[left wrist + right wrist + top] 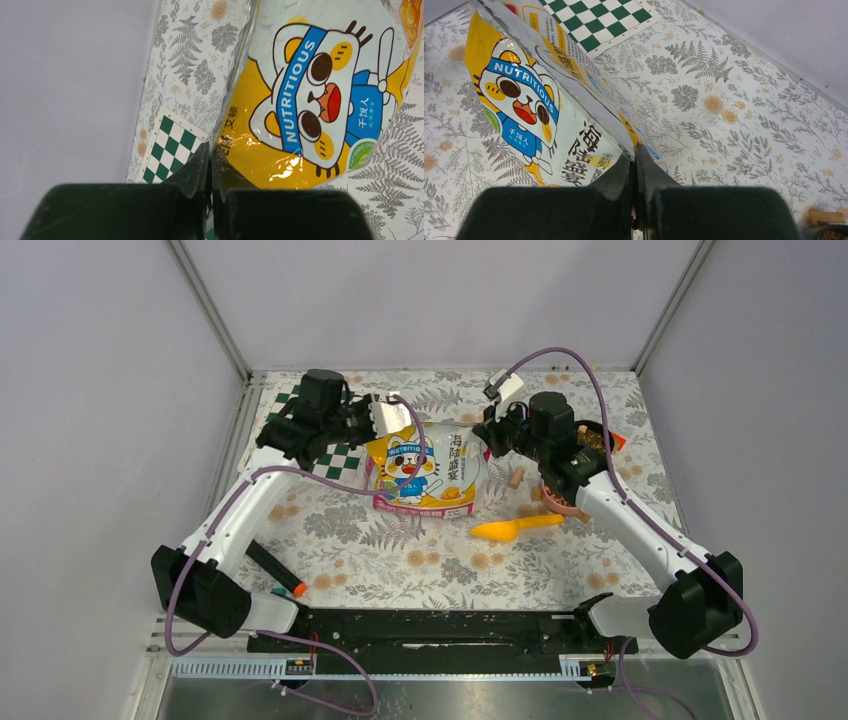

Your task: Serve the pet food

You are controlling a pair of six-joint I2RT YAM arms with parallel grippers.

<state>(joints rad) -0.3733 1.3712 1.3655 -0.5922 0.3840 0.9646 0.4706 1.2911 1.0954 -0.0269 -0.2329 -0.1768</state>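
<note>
My left jaws and right jaws pinch the yellow bag (425,472) by its top corners (presumably steadying it for opening).

Widest open stretch for you: the floral cloth (420,565) in front of the yellow bag (425,475), between the left arm (235,515) and right arm (630,520). The bag blocks mid-rear. Yellow scoop (515,528) lies at front right, black marker (275,570) near left. Cork pieces (517,478) and pink bowl (562,505) crowd the right. Grey walls (90,420) hem both sides.
</note>
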